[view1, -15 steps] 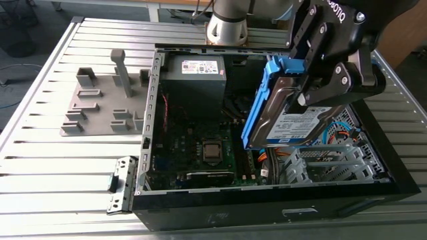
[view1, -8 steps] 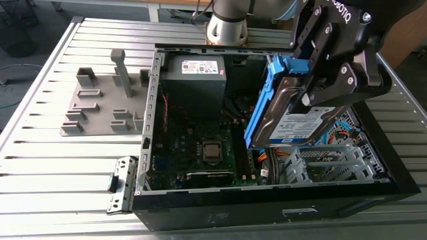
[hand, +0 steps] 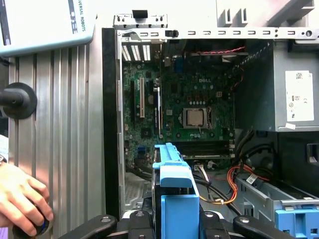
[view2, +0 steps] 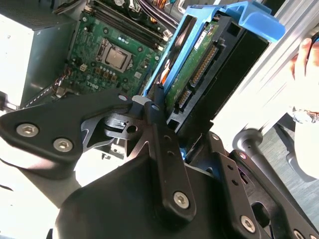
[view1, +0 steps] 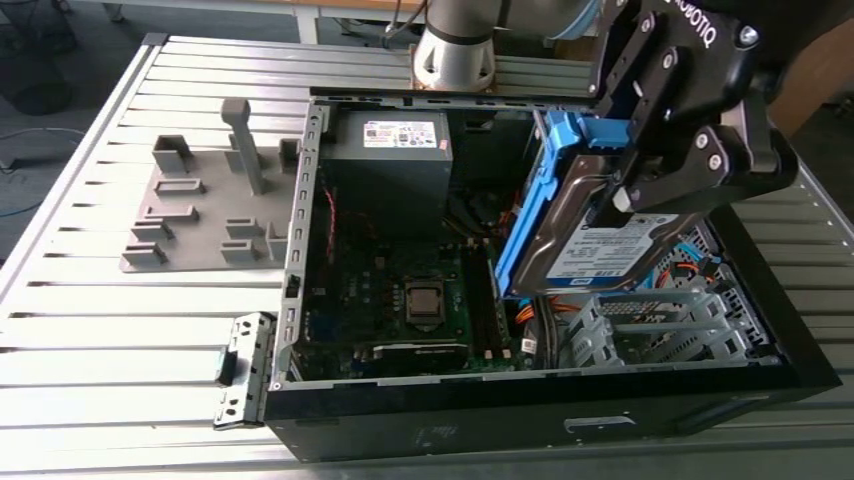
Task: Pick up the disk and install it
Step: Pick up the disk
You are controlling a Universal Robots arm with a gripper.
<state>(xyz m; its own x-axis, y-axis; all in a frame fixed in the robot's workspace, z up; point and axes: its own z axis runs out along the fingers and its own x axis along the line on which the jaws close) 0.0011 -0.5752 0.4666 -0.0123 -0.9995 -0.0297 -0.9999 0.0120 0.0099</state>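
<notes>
Pincer (view1: pixel 627 200) is clamped on the disk (view1: pixel 607 255), with one black finger pressed against its labelled face in the exterior view. The disk hangs on edge and tilted, its blue bracket (view1: pixel 531 200) wrapping the rim. It is held above the open computer case (view1: pixel 534 425), over the half toward the exterior view's right. Just below it sits the grey metal drive cage (view1: pixel 667 330), with orange cables beside it. Toward the exterior view's left lie the green motherboard (view1: pixel 400 285) with its processor (view1: pixel 424 300), and the grey power supply (view1: pixel 387 165). Outside the case, a grey moulded fixture (view1: pixel 200 215) rests on the ribbed metal table (view1: pixel 80 330). In the first wrist view a person's hand (hand: pixel 20 199) rests at the table's edge.
</notes>
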